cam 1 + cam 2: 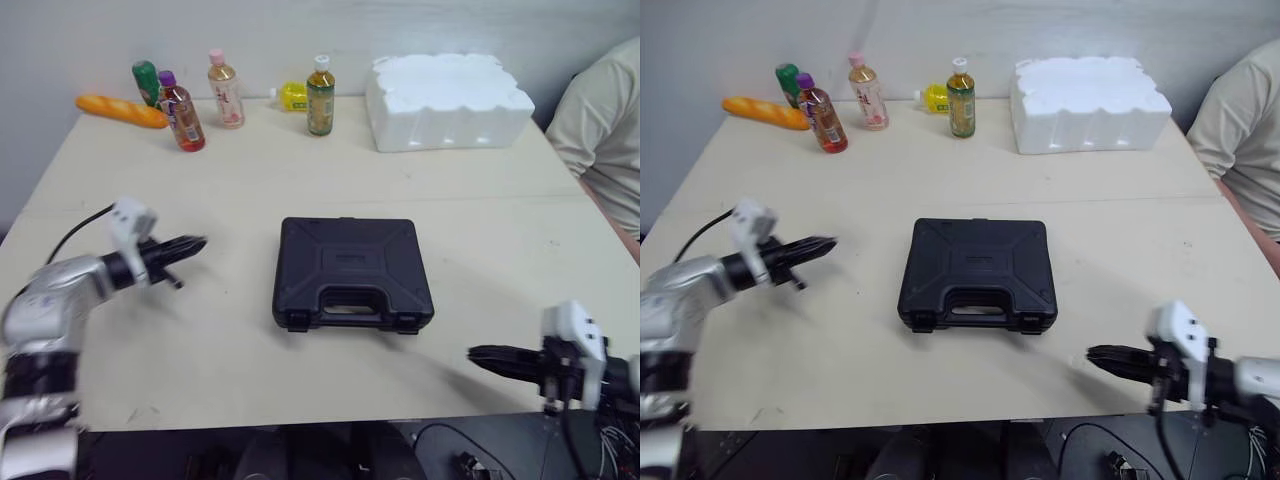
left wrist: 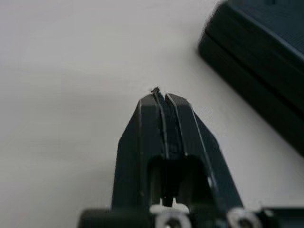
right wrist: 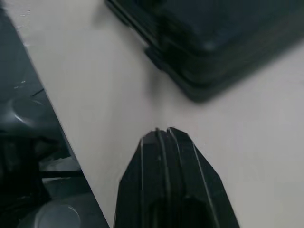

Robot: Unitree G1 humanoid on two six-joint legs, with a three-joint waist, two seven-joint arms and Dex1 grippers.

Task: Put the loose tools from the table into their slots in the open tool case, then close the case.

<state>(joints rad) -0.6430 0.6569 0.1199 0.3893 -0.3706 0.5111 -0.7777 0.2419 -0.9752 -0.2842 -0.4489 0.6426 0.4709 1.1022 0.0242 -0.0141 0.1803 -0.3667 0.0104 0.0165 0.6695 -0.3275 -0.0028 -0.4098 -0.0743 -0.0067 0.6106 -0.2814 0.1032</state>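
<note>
We have the tool case (image 1: 352, 272) lying flat mid-table (image 1: 300, 170), lid down, its carry handle (image 1: 350, 297) on the edge facing the robot and two latches (image 1: 296, 320) (image 1: 405, 322) at the near corners. Whether the latches are snapped we can't tell. The left hand (image 1: 190, 246) hovers over the table to the left of the case, well apart from it, fingers pressed together with nothing between them; the left wrist view confirms this. The right hand (image 1: 485, 355) sits low at the near table edge, off the case's near right corner and not touching it, also pressed together and empty. Along the far edge are a row of bottles (image 1: 320, 96), a bread loaf (image 1: 122, 110) and a white foam block (image 1: 447, 100); a person's sleeve (image 1: 605, 110) shows at far right. With the lid shut, we judge the task at or near its end, latch check pending. Handling: the case looks like stiff moulded plastic, probably fairly heavy if it's loaded, and the ribbed lid is smooth, so thin fingers would likely slide on it. The best hold is the handle cut-out. For closing, press down on the lid right behind each latch, not in the middle. It's not fragile, but it may skate on the table if pushed from the side.
</note>
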